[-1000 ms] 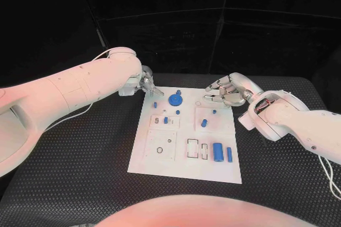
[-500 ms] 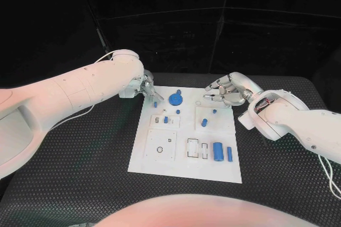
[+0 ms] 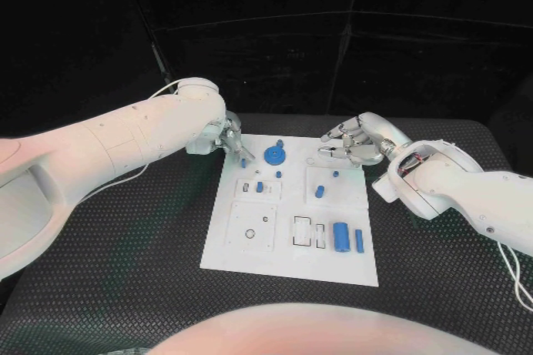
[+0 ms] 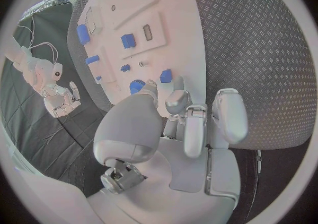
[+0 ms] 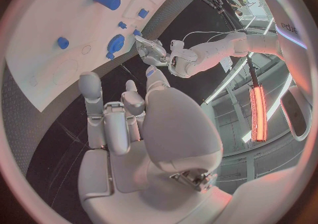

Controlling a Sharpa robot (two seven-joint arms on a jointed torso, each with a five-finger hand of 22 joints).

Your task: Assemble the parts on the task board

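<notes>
Fingers of our left hand (image 3: 228,133) hover near a small blue peg (image 3: 243,162), upper left of the board (image 3: 291,262); next, grip and seat it. Right hand (image 3: 353,142) curled, empty.

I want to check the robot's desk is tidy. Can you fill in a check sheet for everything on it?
Surface: black ribbed rubber table mat, nothing spilled.
Job's things: white flat task board in the middle; small blue plastic parts lie on it.
Clutter: nothing seen.
Hands: left silver hand at the board's far left corner, its fingers close to a small blue part; right silver hand hovers at the far right corner, holding nothing.
Cables: thin white cable by the left arm.
Surroundings: dark.
</notes>
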